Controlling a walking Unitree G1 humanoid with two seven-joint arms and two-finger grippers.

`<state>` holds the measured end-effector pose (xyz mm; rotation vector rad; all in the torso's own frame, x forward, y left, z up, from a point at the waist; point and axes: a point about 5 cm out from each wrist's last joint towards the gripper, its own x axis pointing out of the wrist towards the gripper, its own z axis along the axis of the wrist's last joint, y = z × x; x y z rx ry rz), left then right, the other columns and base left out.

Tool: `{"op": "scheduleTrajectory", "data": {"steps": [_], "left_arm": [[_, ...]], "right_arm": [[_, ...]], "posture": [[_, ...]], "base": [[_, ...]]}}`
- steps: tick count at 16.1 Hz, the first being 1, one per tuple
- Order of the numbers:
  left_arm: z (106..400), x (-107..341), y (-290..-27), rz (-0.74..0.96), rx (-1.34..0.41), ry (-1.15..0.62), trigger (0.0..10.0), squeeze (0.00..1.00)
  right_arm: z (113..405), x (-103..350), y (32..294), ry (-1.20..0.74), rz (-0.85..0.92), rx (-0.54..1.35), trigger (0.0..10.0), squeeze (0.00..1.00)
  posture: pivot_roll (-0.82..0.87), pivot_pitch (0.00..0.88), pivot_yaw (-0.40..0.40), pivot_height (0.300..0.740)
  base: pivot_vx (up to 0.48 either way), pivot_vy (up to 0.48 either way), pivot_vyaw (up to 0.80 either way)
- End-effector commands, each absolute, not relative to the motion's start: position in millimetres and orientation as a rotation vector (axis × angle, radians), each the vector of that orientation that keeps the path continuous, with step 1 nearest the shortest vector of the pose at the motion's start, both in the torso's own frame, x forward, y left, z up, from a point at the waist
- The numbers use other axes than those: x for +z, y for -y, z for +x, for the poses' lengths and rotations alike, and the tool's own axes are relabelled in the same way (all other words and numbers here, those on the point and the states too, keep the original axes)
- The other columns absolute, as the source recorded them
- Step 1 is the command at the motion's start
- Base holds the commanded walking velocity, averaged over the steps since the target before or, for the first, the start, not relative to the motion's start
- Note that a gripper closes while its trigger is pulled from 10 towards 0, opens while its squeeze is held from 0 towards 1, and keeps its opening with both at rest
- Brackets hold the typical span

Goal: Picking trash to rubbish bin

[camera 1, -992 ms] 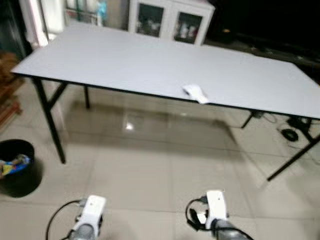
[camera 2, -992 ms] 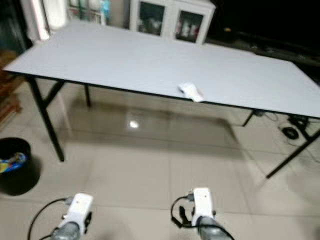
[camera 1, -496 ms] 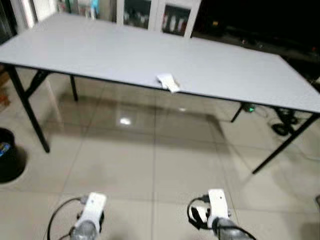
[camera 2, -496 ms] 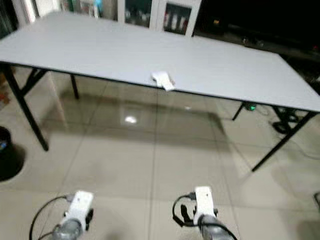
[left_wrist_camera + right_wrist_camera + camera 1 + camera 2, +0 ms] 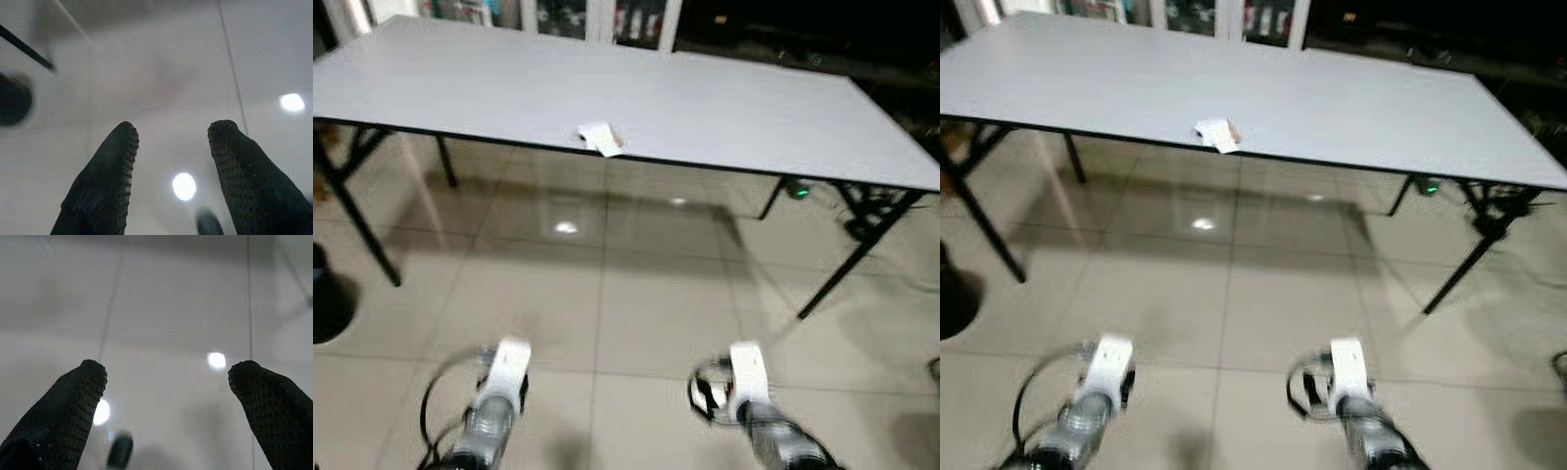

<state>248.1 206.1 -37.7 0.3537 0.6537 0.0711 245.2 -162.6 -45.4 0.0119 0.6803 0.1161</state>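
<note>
Trash: a small piece of white crumpled paper (image 5: 599, 138), flattish and folded, with a tan or brownish edge on its right side; the blur hides finer detail.
Where the trash lies: on the grey table (image 5: 724, 108), right at the near edge, left of the table's middle, nothing else beside it.
Table: a long pale grey top with a thin black rim, on black angled legs (image 5: 830, 276); it spans the far part of the eye views.
Floor: glossy beige tiles (image 5: 646, 294) with dark grout lines and a bright lamp reflection under the table, below the trash.
Rubbish bin: a dark round shape (image 5: 325, 304) at the left edge of the eye views, on the floor to the left of the table's left leg, mostly cut off and blurred.
Left gripper: (image 5: 171, 147) held low over the tiles, well short of the table; its two black dotted fingers (image 5: 105, 181) stand apart with bare floor between them, holding nothing.
Right gripper: (image 5: 166, 382) likewise low over the floor; its fingers (image 5: 68, 406) are spread wide, nothing between them but tile and light spots.
Arms: the silver left arm (image 5: 494, 406) and right arm (image 5: 759, 421) reach forward at the bottom of the eye views, each with a black cable at the wrist.
Background: white cabinets with glass doors (image 5: 607, 18) behind the table; cables on the floor at far right.
</note>
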Motion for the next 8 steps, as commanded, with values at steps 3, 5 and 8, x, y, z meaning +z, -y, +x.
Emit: {"op": "scheduleTrajectory", "data": {"steps": [3,5,8], "left_arm": [[318.9,40.5,-196.6,0.362,0.095,-0.255,10.0,0.00],[345.5,90.9,-188.6,0.367,0.094,-0.043,10.0,0.00],[361.2,149.0,-172.0,0.353,0.082,0.209,10.0,0.00]], "right_arm": [[314.7,28.9,162.7,-0.301,0.008,0.116,10.0,0.00],[342.0,75.7,158.3,-0.108,0.008,0.119,10.0,0.00],[365.7,152.0,153.4,0.174,0.021,0.094,10.0,0.00]], "posture": [[-0.04,0.044,-0.127,0.740],[-0.03,0.041,-0.125,0.740],[-0.03,0.034,-0.119,0.740]], "base": [[0.000,0.000,0.00],[0.000,0.000,0.00],[0.000,0.000,0.00]]}}
